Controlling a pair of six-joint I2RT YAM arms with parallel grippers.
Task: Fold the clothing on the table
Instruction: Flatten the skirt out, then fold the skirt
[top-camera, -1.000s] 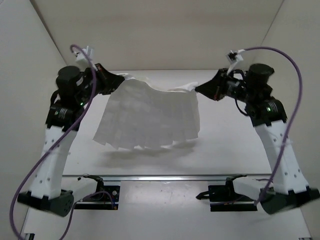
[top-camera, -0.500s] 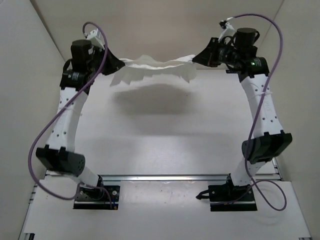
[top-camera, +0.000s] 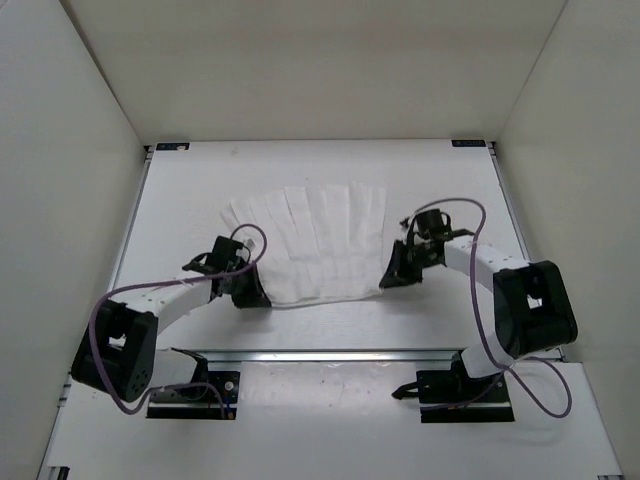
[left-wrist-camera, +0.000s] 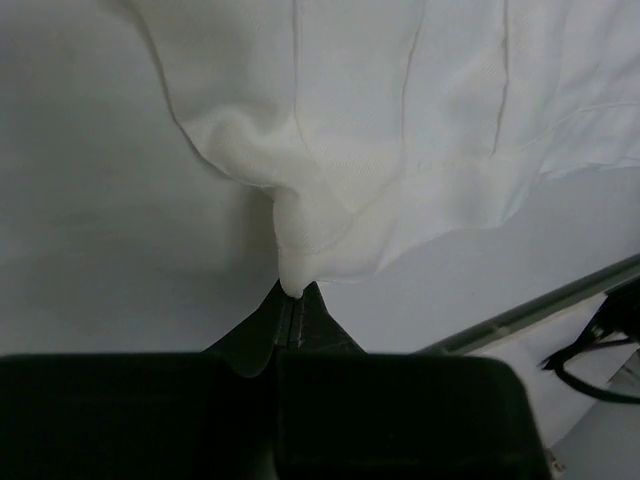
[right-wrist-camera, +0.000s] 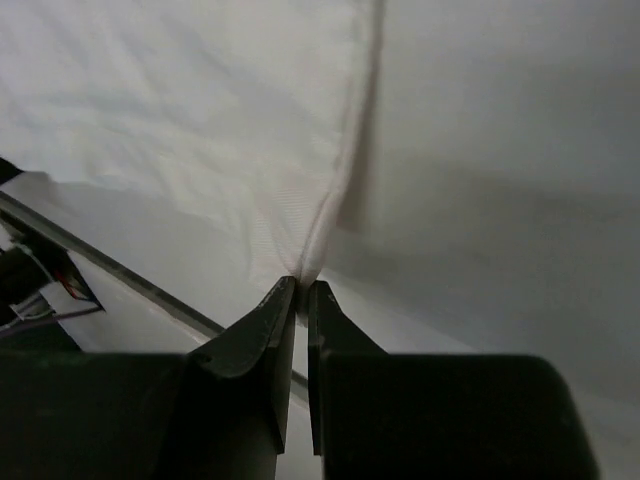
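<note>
The white pleated clothing (top-camera: 310, 240) lies spread on the table (top-camera: 440, 190), its wavy hem toward the far side. My left gripper (top-camera: 256, 295) is low at the garment's near left corner, shut on a pinched fold of the clothing (left-wrist-camera: 300, 240). My right gripper (top-camera: 388, 277) is low at the near right corner, shut on the fabric's edge (right-wrist-camera: 325, 225). In the wrist views the left gripper (left-wrist-camera: 292, 296) and right gripper (right-wrist-camera: 302, 288) each have cloth rising out from between the fingertips.
A metal rail (top-camera: 340, 353) runs along the table's near edge just behind both grippers. White walls (top-camera: 70, 150) enclose the table on the left, right and far sides. Purple cables (top-camera: 480, 300) loop beside each arm.
Both arms have come down and toward the near edge from high at the back. The clothing, hanging between them before, now lies flat on the table.
</note>
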